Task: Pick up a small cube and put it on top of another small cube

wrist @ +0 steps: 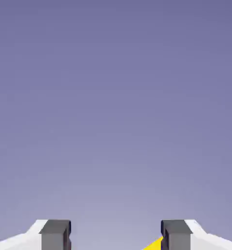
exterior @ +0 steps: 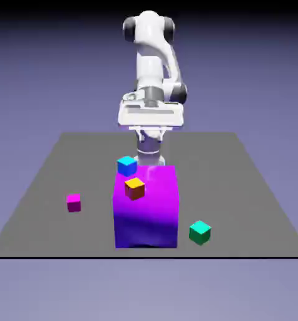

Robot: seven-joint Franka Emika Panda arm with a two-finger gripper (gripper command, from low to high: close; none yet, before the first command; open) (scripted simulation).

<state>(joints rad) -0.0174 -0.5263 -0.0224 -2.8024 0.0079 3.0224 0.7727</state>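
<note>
Jaws (wrist: pixel 116 237) apart, seemingly empty.

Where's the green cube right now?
In the exterior view the green cube sits on the grey table, toward the view's lower right, just beside the big purple block's bottom right corner.

A large purple block (exterior: pixel 146 210) fills the counter's (exterior: pixel 251 188) middle, with an orange-topped cube (exterior: pixel 134 187) on top of it; a blue cube (exterior: pixel 127 165) crowds its upper corner. The magenta cube (exterior: pixel 74 202) and green cube (exterior: pixel 200 232) stand apart, open counter around each.
</note>
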